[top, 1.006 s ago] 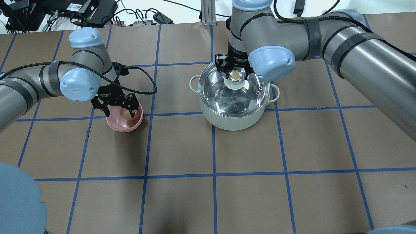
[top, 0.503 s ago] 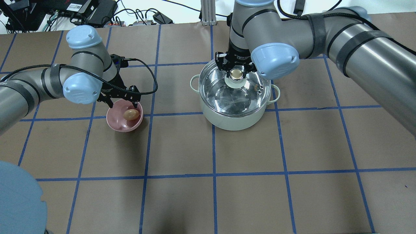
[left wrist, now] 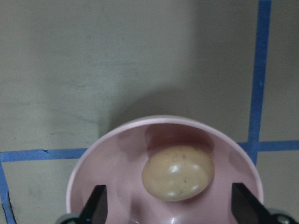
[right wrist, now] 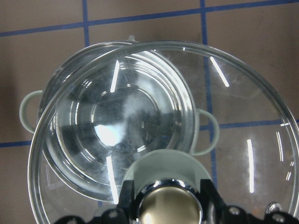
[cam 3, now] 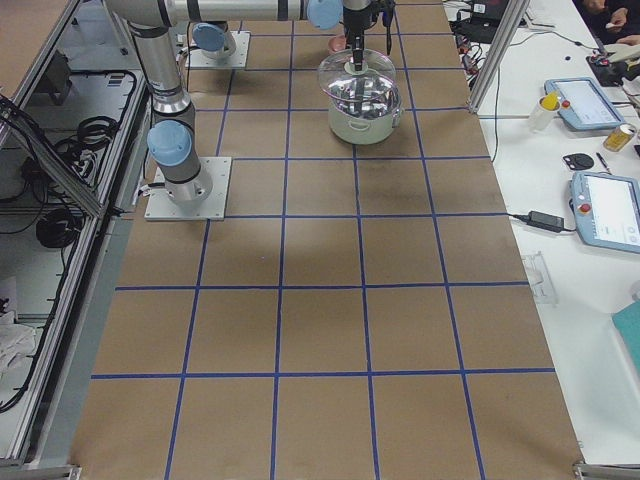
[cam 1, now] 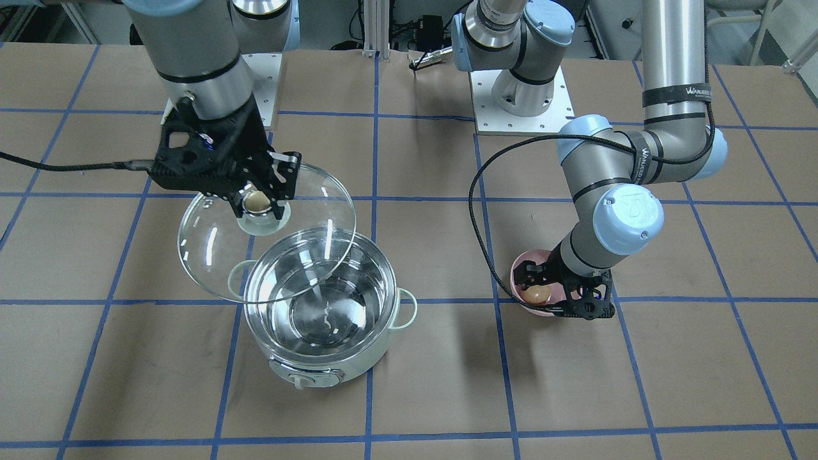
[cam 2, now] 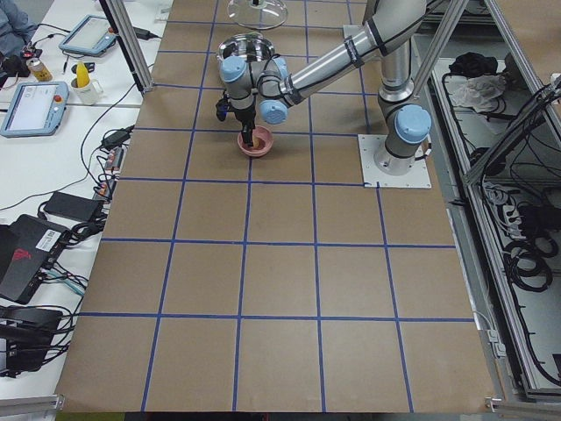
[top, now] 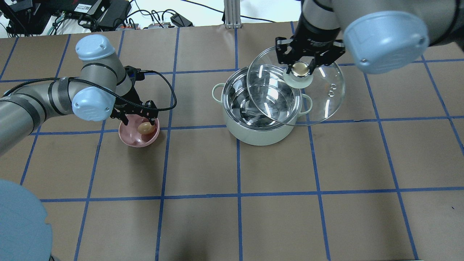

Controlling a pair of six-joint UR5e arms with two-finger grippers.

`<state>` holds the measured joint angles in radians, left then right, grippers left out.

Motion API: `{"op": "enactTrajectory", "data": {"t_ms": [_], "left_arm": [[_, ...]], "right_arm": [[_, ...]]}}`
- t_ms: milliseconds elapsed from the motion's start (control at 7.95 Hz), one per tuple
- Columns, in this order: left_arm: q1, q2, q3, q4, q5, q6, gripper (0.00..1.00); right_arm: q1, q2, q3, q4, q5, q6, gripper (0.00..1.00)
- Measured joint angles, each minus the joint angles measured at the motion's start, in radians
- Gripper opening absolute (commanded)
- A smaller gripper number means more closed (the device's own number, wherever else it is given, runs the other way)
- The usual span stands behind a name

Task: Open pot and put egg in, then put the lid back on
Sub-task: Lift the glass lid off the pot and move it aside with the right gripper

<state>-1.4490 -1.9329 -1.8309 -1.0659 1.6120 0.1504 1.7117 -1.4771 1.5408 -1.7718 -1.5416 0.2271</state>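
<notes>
The egg [top: 145, 127] lies in the pink bowl [top: 129, 140], directly under the left gripper [top: 137, 120]. Its spread jaws flank the egg without touching, and the egg's long axis runs finger to finger. Beyond, the pot [top: 261, 137] stands uncovered. The right gripper [top: 300, 68] clamps the knob of the lid [top: 326, 98]. Half a second ago the lid sat on the pot; now it hangs raised, shifted to the robot's right.

The left wrist view's lower edge cut off the pink bowl [left wrist: 112, 158]. Near the pot [cam 2: 245, 42], the lid [cam 2: 254, 9] was cut by the exterior left view's upper edge, too small for details.
</notes>
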Motion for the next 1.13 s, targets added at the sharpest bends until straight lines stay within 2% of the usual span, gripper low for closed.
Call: {"op": "enactTrajectory", "data": {"t_ms": [503,1131], "left_arm": [[0.001,-0.003,-0.004,0.002,-0.001,0.001,0.92],[0.002,-0.023,-0.003,0.016,-0.014,0.006,0.91]], "right_arm": [[-0.188,-0.08,-0.002,0.135,-0.013,-0.186,0.0],[-0.218,-0.112,0.0,0.216,-0.043,-0.232,0.0]]}}
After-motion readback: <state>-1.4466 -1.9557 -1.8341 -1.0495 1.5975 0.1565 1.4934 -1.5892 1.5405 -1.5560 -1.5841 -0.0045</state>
